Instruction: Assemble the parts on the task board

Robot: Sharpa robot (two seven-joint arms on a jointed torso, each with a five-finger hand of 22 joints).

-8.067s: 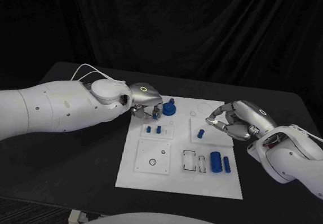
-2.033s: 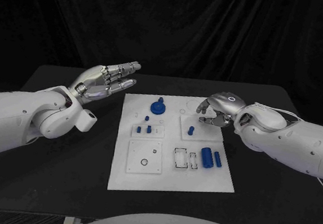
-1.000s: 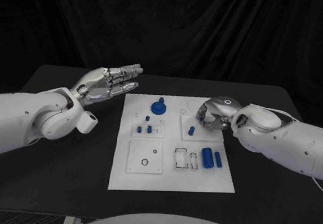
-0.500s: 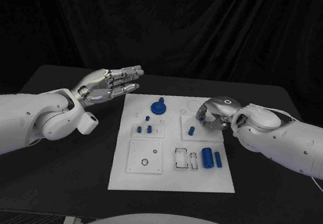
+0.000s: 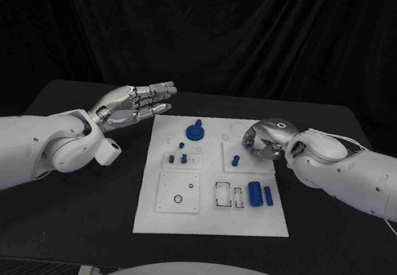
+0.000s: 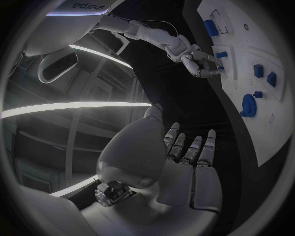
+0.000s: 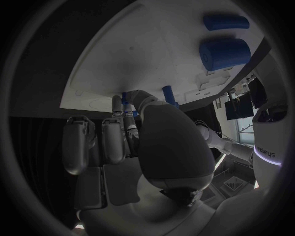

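I see a flat white rectangular task board [image 5: 208, 219] on a matte black table [image 5: 65, 216], and the small plastic parts on it are all blue — a round knobbed disc [image 5: 194, 132], a thick cylinder [image 5: 254, 193] and a thinner rod [image 5: 269, 195] beside it. My two silver metal hands — the left hand [image 5: 135, 103] and the right hand [image 5: 265, 140] — sit on glossy white arms. Thin black outlines mark rectangular slots [image 5: 229, 195] on the board.
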